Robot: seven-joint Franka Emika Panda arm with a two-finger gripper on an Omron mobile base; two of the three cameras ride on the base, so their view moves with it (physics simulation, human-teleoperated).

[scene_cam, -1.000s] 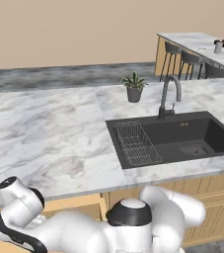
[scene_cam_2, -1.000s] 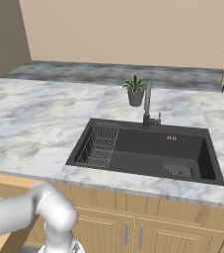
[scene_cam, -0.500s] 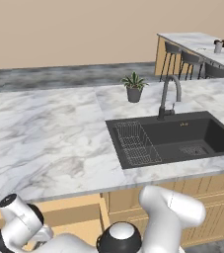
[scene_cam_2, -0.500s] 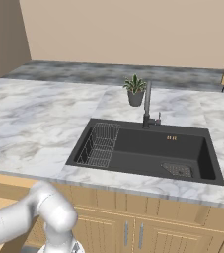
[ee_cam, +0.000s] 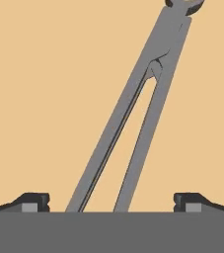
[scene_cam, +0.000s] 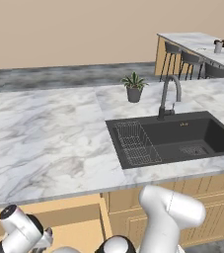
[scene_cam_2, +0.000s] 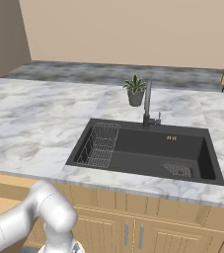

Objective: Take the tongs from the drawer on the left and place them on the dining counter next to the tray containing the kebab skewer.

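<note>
The tongs look stiff, light, slippery metal, running from frame bottom to upper right. The gripper is spread wide, empty; best pinch across both arms mid-length.

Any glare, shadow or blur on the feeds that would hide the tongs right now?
Hand view: sharp, evenly lit, no glare; tongs crisp on the flat tan drawer floor, between the open pincer tips. Both base views: soft even light, no blur.

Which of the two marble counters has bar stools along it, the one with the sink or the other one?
The other one: the dining counter at far right, with dark stools along its side; the worktop holds the black sink.
</note>
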